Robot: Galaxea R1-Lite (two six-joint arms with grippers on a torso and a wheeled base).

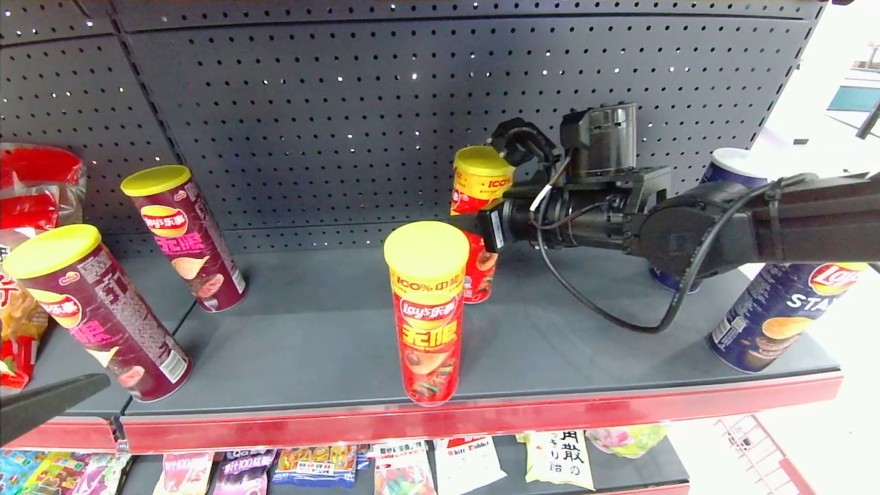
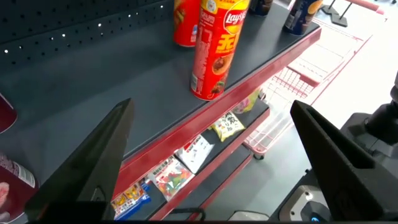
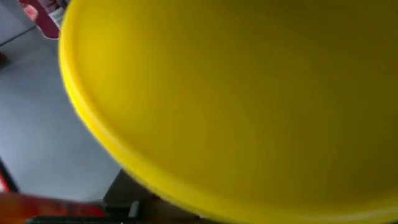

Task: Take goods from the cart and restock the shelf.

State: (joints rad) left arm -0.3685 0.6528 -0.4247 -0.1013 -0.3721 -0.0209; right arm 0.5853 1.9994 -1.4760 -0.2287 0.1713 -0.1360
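Evidently the right claw [image 1: 478, 227] clamped the yellow-lidded red cardboard crisp tube [image 1: 480, 182] mid-body (likely light, stiff, slick-walled, easily dented), a sensible hold.

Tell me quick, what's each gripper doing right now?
Left gripper: open, holding nothing.
Right gripper: closed on the rear red chips can, at the back of the shelf.
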